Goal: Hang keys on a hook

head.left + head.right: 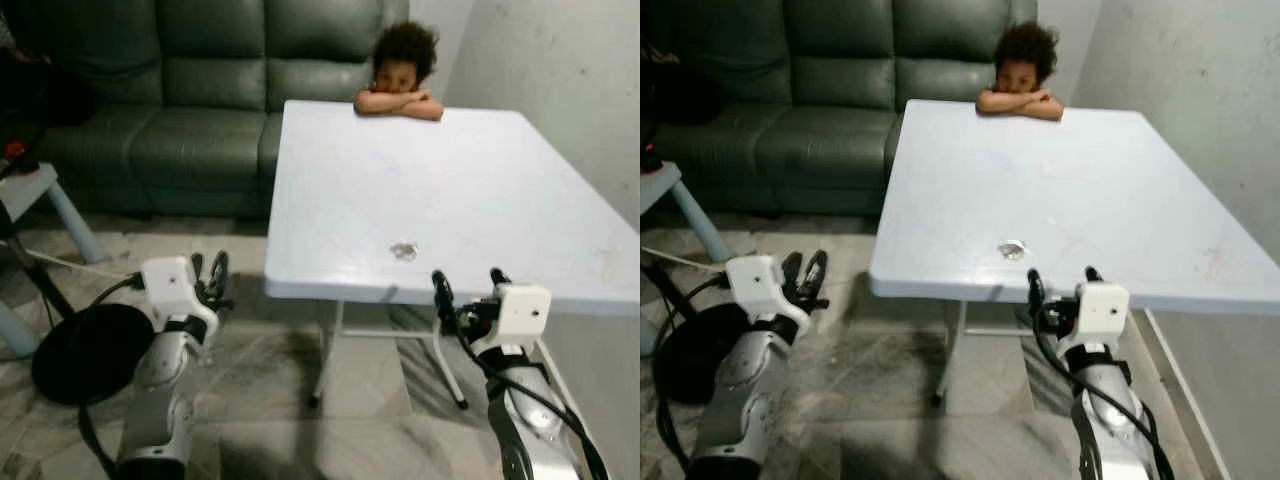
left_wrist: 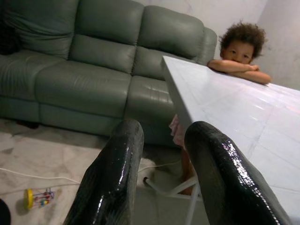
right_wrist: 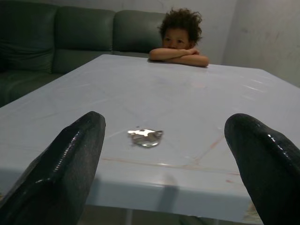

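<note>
**Keys wait on the table, grippers not yet on them**

Both arms rise in the foreground, nearest the head camera, below the near edge of the table. Behind everything stands the green sofa point(image 1: 200, 90), the biggest thing in the room, along the far wall. Next in size is the white table point(image 1: 480, 170), a broad flat top on a thin folding frame, taking up the middle and right of the scene. A person point(image 1: 398, 75) leans at its far edge with folded arms resting on the top. On the floor to the left lies a round black disc point(image 1: 90, 350), and a pale blue stool point(image 1: 40, 200) stands beyond it.

The right gripper point(image 1: 468, 283) is held up just short of the table's near edge, its two black fingers spread wide, with nothing between them. The left gripper point(image 1: 208, 272) sits off to the left of the table, over the floor, its fingers a little apart and empty.

Smallest of all is the bunch of keys point(image 3: 146, 137), a small silvery heap lying on the table near the front edge, ahead of the right gripper and between its fingers' lines of sight.

No hook can be made out. The step in hand looks like the approach to pick up the keys. The next move likely calls for the right gripper to reach forward over the edge, come down on the keys and close on them.
</note>
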Tool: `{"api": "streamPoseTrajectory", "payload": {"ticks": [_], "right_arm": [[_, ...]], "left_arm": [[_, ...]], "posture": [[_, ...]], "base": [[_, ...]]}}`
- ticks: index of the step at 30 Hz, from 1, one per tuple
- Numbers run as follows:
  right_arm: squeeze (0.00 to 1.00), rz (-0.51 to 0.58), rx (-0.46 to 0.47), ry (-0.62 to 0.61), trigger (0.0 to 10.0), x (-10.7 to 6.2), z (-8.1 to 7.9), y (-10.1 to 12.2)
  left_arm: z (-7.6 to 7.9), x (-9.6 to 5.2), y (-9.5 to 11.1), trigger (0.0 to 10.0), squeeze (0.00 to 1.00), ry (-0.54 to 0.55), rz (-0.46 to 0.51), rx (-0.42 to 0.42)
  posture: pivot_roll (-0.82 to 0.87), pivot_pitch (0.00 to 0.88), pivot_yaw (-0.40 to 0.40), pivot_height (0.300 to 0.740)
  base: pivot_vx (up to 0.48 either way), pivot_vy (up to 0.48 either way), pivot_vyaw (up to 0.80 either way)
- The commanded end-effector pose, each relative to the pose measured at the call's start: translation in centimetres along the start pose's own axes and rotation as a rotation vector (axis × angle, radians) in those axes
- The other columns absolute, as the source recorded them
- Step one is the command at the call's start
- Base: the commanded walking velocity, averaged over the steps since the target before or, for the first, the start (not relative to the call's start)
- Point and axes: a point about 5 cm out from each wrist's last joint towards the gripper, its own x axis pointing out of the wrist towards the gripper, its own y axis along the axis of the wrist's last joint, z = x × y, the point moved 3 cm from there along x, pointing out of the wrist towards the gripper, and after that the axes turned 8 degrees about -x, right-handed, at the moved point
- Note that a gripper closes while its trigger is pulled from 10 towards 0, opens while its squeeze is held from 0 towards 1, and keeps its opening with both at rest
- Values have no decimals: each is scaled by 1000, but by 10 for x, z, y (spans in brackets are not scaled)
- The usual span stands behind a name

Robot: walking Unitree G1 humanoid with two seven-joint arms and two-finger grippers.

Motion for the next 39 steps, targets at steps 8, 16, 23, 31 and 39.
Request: {"api": "streamPoseTrajectory", "payload": {"ticks": [8,16,23,31,39], "right_arm": [[0,-13,-14,-4,10000,-1,8,1],[0,-16,-16,5,10000,0,7,1],[0,-19,-12,15,10000,2,6,0],[0,-20,-8,23,10000,1,5,0],[0,-22,-5,34,10000,2,5,0]], "left_arm": [[8,2,-7,10000,0,4,-46,-6],[8,2,-8,10000,0,-6,-49,-7],[11,2,-7,10000,0,-18,-53,-3],[12,3,-7,10000,0,-24,-53,0],[13,3,-8,10000,0,-22,-51,1]], "posture": [[67,0,-37,740],[69,0,-36,740],[69,0,-34,740],[68,0,-34,740],[68,0,-37,740]], "base": [[0,0,0],[30,0,0],[272,0,0],[298,0,0],[293,0,0]]}}
